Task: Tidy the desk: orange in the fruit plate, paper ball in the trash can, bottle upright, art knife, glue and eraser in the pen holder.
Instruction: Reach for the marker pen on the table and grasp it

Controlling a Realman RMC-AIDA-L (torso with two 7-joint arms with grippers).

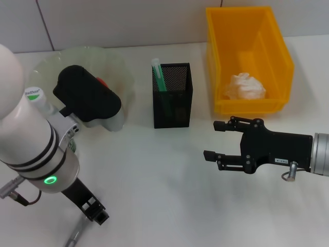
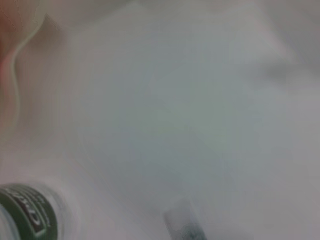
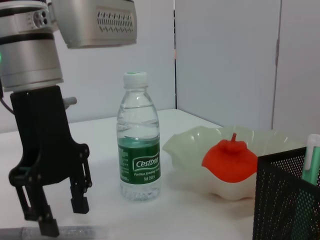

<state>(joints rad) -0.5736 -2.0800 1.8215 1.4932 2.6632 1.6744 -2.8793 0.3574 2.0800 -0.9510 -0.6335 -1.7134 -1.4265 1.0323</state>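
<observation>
The bottle [image 3: 138, 140] stands upright beside the fruit plate [image 3: 192, 145]; in the head view only its cap [image 1: 33, 94] and part of its body show behind my left arm. The orange [image 3: 229, 159] lies in the plate. The paper ball [image 1: 247, 86] sits in the trash can [image 1: 272, 46]. A green-and-white stick [image 1: 158, 74], perhaps the glue, stands in the pen holder [image 1: 172, 98]. My left gripper [image 3: 62, 217] hangs open just above a slim grey tool [image 1: 73, 237], likely the art knife, lying on the table. My right gripper [image 1: 213, 140] is open and empty, right of the pen holder. The eraser is out of view.
The white table [image 1: 154, 180] runs back to a wall. My left arm's bulk [image 1: 36, 149] covers the middle of the left side and part of the fruit plate [image 1: 115, 64]. The trash can stands at the back right, just behind my right gripper.
</observation>
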